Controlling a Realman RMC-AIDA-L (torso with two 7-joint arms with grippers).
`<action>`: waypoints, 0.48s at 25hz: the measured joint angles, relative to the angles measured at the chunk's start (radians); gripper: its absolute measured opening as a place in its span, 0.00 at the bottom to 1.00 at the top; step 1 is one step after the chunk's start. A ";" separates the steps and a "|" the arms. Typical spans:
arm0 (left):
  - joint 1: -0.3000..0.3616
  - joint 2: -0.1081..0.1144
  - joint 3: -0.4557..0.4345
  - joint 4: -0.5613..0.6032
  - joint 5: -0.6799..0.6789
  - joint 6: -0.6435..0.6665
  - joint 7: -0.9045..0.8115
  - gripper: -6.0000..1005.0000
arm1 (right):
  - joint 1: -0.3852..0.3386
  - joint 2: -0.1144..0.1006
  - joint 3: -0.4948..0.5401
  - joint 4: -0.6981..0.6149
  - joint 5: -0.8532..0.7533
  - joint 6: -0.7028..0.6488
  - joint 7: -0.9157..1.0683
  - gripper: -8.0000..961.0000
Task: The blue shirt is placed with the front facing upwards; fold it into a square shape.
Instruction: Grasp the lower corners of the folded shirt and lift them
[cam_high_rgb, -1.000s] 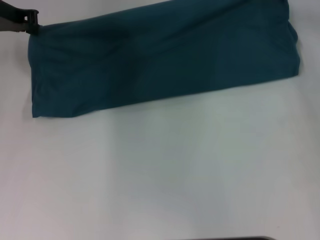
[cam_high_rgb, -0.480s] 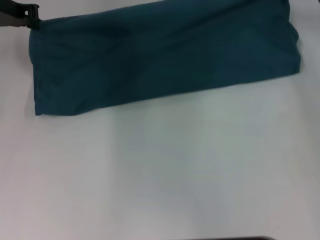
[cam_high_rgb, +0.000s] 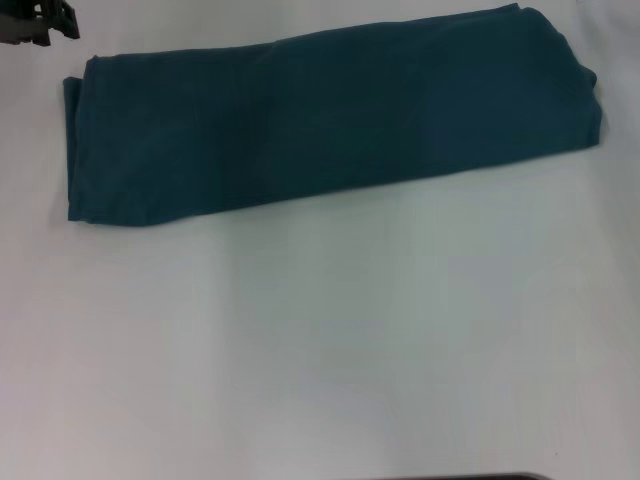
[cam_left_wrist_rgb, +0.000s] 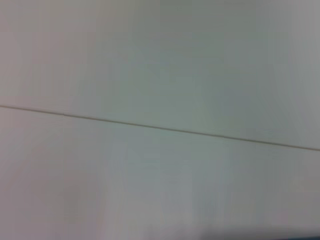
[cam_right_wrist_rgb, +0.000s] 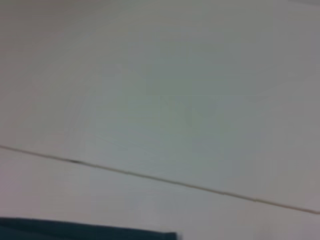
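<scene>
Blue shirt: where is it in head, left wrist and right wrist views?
Head: the blue shirt lies as a long folded band across the far part of the white table.
Left wrist: not in it.
Right wrist: a teal strip at the picture's edge.
Shared landmark: the white table.

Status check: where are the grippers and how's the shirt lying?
Left gripper at far left corner, off the shirt. Right gripper out of view. Shirt folded into long band on table. Nothing in the way.
</scene>
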 joint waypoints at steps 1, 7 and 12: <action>0.000 0.001 -0.001 0.000 0.000 0.000 -0.002 0.25 | 0.002 -0.008 0.009 0.001 0.000 -0.008 0.002 0.27; 0.002 0.000 -0.018 -0.004 -0.004 0.013 -0.004 0.50 | 0.036 -0.083 0.067 0.013 0.046 -0.215 0.022 0.53; 0.027 0.004 -0.063 -0.016 -0.106 0.047 0.034 0.64 | -0.039 -0.088 0.112 -0.078 0.232 -0.374 -0.040 0.70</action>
